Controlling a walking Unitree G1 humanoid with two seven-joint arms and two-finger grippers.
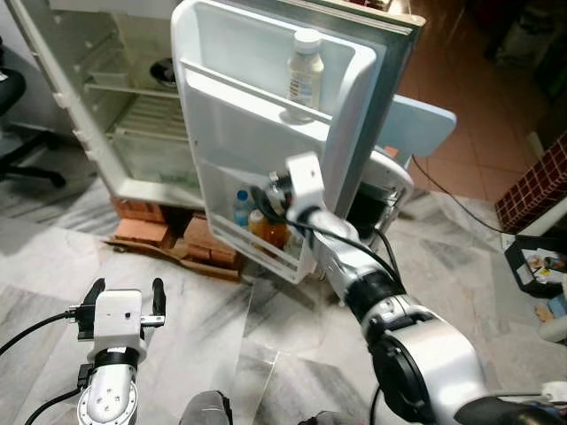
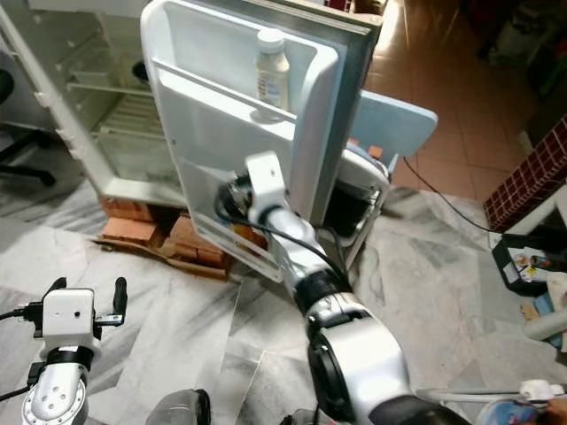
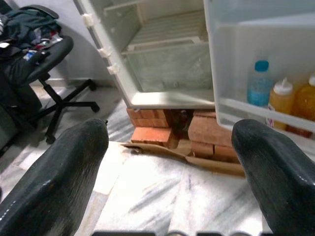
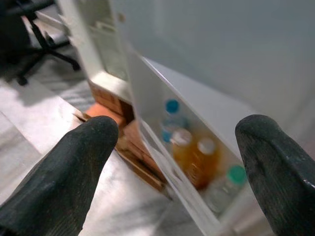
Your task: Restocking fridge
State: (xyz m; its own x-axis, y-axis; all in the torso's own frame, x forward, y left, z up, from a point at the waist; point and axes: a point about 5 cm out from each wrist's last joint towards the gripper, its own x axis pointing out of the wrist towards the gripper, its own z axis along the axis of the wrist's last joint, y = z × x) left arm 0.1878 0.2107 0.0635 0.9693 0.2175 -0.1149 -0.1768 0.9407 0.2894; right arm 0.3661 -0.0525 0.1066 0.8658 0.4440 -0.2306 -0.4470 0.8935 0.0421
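Orange bottles (image 4: 197, 160) in the door shelf (image 4: 162, 147) sit just beyond the wide-open, empty right claw (image 4: 172, 162).

Even, moderately bright indoor light fills both head views, which stay fairly sharp though their far right corners fall dim, while the right wrist view is soft with blur across the fridge door (image 4: 206, 73) and bottles (image 4: 197, 157), and the left wrist view is crisper.
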